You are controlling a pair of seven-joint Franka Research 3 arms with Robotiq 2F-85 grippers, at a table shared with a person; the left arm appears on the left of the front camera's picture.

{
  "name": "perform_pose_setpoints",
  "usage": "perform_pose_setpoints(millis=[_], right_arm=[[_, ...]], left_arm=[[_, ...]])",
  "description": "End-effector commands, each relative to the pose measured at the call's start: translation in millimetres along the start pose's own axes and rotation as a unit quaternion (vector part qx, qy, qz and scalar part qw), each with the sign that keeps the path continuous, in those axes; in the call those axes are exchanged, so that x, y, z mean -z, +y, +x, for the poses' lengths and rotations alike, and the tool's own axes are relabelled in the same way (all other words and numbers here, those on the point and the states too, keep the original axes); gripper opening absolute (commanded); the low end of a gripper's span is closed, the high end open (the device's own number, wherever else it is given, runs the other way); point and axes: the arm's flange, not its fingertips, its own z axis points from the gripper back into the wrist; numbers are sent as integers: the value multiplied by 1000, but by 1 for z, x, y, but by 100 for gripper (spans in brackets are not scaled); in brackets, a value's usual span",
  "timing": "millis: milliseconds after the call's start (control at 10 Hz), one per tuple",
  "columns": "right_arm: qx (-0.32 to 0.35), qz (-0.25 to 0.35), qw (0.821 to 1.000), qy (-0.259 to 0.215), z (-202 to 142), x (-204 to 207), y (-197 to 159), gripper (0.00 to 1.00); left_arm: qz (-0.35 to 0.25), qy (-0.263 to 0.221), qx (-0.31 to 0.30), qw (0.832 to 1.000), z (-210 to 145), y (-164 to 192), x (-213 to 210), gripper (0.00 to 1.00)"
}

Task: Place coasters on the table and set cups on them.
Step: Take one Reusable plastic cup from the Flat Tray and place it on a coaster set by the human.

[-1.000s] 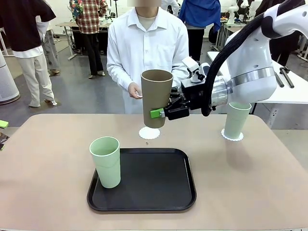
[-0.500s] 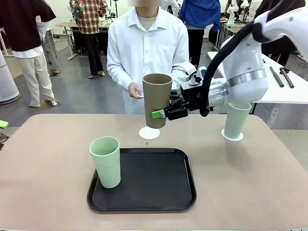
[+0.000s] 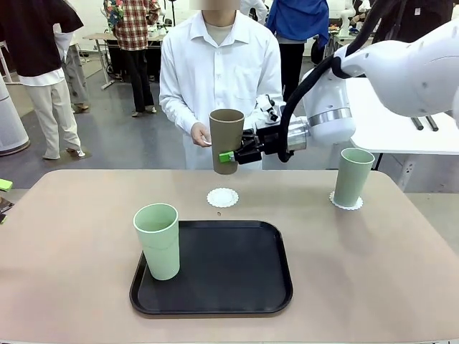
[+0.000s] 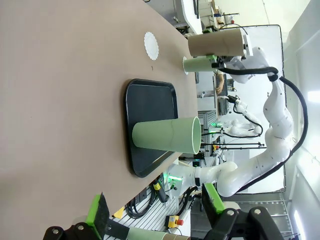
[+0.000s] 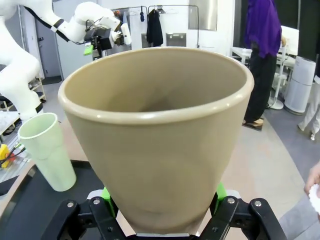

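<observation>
One mint cup (image 3: 353, 175) stands on its coaster (image 3: 346, 204) at the right of the counter (image 3: 86, 229), so I count one of three done. My right pincer (image 3: 229, 155) is clamped on the brown cup (image 3: 226, 132), held aloft beyond the bare coaster (image 3: 222, 197). The other mint cup (image 3: 159, 240) waits on the black tray (image 3: 237, 287). My left pincer (image 4: 155, 212) hangs with fingers apart, empty.

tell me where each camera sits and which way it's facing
Front view: fixed on the robot's side, facing the person across the table; the right gripper holds the brown cup.
Left wrist view: on the left arm, rolled sideways, looking along the table over the open left gripper at the tray.
Right wrist view: on the right arm, close up on the gripped brown cup.
All share the mint cup on the tray.
</observation>
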Motion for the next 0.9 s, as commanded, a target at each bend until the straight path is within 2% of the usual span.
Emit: perform_pose_setpoints(millis=[0, 300, 400, 800], right_arm=[[15, 1, 1000, 3, 5, 5, -25, 82], [36, -25, 999, 11, 4, 4, -28, 82], [14, -6, 1000, -7, 2, 1, -23, 82], [20, -11, 1000, -4, 1, 1, -24, 82]], left_arm=[[-6, -4, 0, 1000, 0, -1, -1, 100], [-6, -4, 0, 1000, 0, -1, -1, 100], [-6, -4, 0, 1000, 0, -1, -1, 100], [-6, -4, 0, 1000, 0, -1, -1, 100]])
